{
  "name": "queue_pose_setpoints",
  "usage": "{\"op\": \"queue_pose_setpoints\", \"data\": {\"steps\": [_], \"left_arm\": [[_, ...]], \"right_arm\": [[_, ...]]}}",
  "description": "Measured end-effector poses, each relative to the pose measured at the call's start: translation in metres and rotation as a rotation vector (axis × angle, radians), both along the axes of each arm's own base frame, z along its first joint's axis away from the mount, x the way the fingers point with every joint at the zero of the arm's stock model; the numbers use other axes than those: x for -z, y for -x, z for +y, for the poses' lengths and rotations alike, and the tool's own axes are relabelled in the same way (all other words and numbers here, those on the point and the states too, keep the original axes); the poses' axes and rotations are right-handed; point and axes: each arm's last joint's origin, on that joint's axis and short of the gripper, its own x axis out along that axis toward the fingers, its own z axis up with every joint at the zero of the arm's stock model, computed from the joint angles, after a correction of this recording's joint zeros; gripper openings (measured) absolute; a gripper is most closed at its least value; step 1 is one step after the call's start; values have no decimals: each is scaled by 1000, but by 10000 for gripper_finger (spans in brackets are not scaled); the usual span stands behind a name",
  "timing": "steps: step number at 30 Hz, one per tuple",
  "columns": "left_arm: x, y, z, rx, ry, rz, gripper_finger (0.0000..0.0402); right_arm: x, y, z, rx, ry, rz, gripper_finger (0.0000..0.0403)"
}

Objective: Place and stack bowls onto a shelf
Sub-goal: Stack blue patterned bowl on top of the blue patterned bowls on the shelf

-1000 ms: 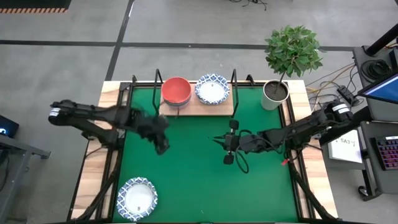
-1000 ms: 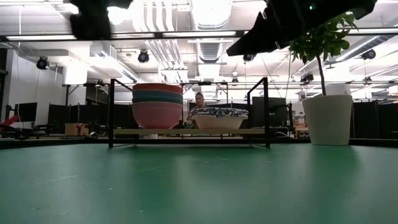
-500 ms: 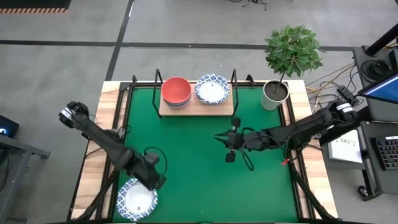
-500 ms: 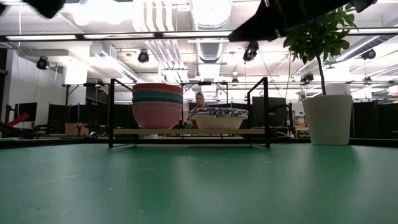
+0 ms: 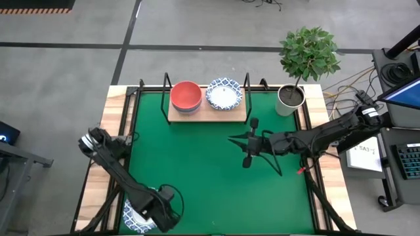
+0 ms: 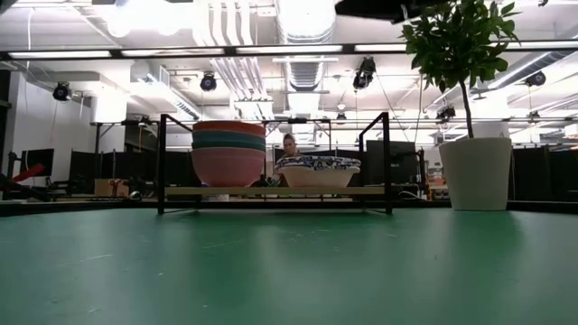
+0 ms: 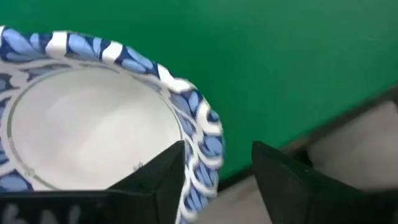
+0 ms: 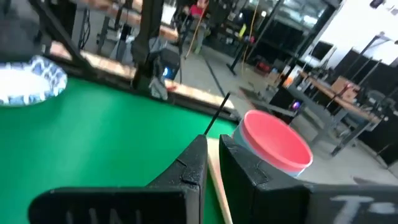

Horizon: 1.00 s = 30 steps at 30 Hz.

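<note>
A white bowl with a blue patterned rim (image 5: 139, 215) (image 7: 93, 124) sits on the green mat at the near left corner. My left gripper (image 5: 164, 211) (image 7: 217, 155) is open over that bowl's right rim, one finger above the inside and one outside, with a gap on both sides. On the shelf (image 5: 207, 113) (image 6: 271, 191) stand a stack of plain bowls with the red one on top (image 5: 186, 96) (image 6: 228, 153) and a blue-rimmed white bowl (image 5: 224, 94) (image 6: 318, 170). My right gripper (image 5: 248, 147) (image 8: 211, 155) is shut and hangs above mid-table, holding nothing.
A white plant pot (image 5: 289, 98) (image 6: 477, 171) with a leafy plant stands at the far right corner. The shelf's black wire uprights (image 6: 162, 162) rise at its ends. The green mat (image 5: 216, 177) lies bare between the shelf and the near bowl.
My left gripper has swung from just in front of the shelf toward the table's near edge and down to the bowl at the near left corner. My right gripper has risen a little.
</note>
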Motion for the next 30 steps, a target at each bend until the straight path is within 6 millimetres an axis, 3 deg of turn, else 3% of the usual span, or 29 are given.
{"op": "queue_pose_setpoints", "data": {"steps": [7,22,30], "left_arm": [[14,-10,-16,-8,-70,20,185],[42,3,-22,-56,-166,71,142],[43,5,-19,18,-189,90,101]], "right_arm": [[-10,5,-1,-8,50,-39,34],[-13,5,-1,-18,95,-62,34],[-13,5,-1,-15,64,-65,34]]}}
